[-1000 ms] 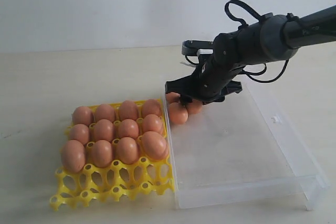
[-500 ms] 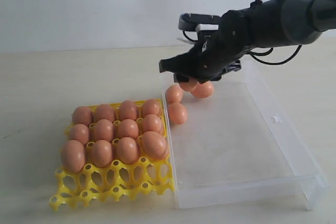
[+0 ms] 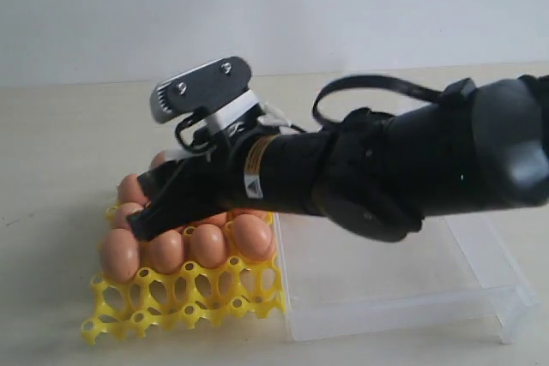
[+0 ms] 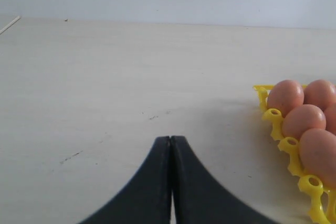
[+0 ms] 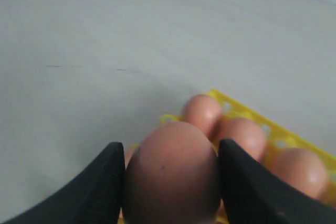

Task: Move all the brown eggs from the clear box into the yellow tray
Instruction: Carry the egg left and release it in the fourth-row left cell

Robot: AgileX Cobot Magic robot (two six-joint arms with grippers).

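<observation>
Hovering over the yellow tray (image 3: 176, 299), I am pinching one brown egg (image 5: 170, 174), likely light, brittle and slippery, across its middle in wide-set right jaws, while the left jaws are resting closed, empty.

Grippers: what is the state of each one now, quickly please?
Left gripper: closed, holding nothing.
Right gripper: closed on an egg.
</observation>
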